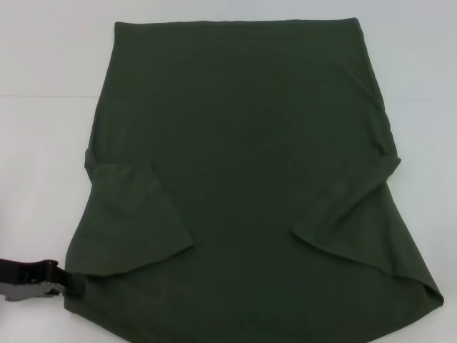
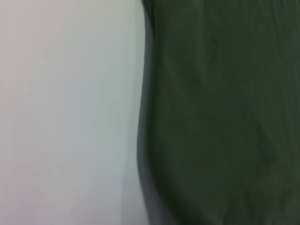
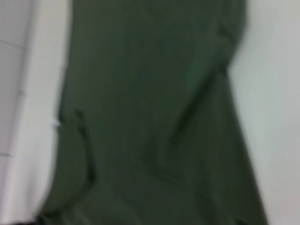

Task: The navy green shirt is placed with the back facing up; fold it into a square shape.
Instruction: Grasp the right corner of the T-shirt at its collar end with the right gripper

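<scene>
Near edge of the head view: lower part of the navy green shirt point(image 1: 243, 157), spread flat on the white counter point(image 1: 43, 128), plain side up, no print showing. Both short sleeves are folded inward over the body, one on each side, each lying as a loose flap. Far edge of the cloth is straight; the side edges flare wider toward the camera.

Left gripper point(image 1: 68, 281) sits low at the shirt's near left corner, black and metal body lying on the counter, its tip touching the cloth edge. Cannot tell whether its fingers are pinching fabric.

Left wrist view: shirt edge point(image 2: 215, 112) against bare counter point(image 2: 65, 112).

Right wrist view: shirt point(image 3: 154, 112) seen lengthwise. Right gripper not seen in any view.
</scene>
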Motion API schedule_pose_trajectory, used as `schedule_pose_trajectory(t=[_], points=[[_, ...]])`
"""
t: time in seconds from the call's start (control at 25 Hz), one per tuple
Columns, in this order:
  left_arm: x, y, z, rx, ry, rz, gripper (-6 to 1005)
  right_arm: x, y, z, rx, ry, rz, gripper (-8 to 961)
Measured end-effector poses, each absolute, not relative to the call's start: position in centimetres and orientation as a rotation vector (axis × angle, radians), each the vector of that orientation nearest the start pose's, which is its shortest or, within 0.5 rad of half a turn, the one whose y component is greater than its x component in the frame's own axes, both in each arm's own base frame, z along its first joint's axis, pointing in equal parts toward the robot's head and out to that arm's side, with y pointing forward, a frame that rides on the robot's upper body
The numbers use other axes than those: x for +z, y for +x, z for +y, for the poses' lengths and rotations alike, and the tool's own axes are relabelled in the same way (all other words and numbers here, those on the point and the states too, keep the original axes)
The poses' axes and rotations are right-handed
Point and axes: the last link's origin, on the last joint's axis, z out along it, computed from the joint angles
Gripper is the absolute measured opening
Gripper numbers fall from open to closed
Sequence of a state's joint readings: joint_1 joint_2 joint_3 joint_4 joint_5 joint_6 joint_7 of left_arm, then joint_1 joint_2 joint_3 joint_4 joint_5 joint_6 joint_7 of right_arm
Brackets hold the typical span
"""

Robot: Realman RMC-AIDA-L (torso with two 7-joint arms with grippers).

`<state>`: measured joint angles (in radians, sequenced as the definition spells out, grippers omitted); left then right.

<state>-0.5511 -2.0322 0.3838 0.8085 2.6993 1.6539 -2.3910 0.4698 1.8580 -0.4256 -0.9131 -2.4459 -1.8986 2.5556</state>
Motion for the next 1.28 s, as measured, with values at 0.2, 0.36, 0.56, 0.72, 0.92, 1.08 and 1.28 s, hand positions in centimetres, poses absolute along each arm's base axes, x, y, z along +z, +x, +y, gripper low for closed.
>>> schedule_pose_trajectory(t=[0.2, 0.36, 0.56, 0.72, 0.92, 1.08, 1.28], points=[[4.8, -33.9, 30.2, -0.145, -2.115, -2.026, 27, 13.0, 32.9, 29.6, 0.098, -2.064, 2.124, 918], [4.7, -33.9, 30.2, -0.149, -2.117, -2.026, 28, 12.1, 33.2, 30.2, 0.030, -2.054, 2.105, 917], [4.7, -33.9, 30.2, -0.150, -2.120, -2.025, 28, 10.8, 33.2, 30.8, 0.012, -2.062, 2.091, 914], [4.7, -33.8, 30.3, -0.153, -2.123, -2.023, 28, 9.8, 32.9, 31.1, 0.014, -2.088, 2.078, 911], [4.7, -33.7, 30.3, -0.169, -2.125, -2.021, 27, 8.3, 32.5, 31.3, -0.033, -2.123, 2.052, 908], [4.7, -33.7, 30.4, -0.176, -2.124, -2.022, 27, 7.6, 32.3, 31.4, -0.064, -2.140, 2.036, 906], [4.8, -33.7, 30.4, -0.178, -2.121, -2.020, 28, 7.3, 32.2, 31.5, -0.075, -2.153, 2.023, 902]])
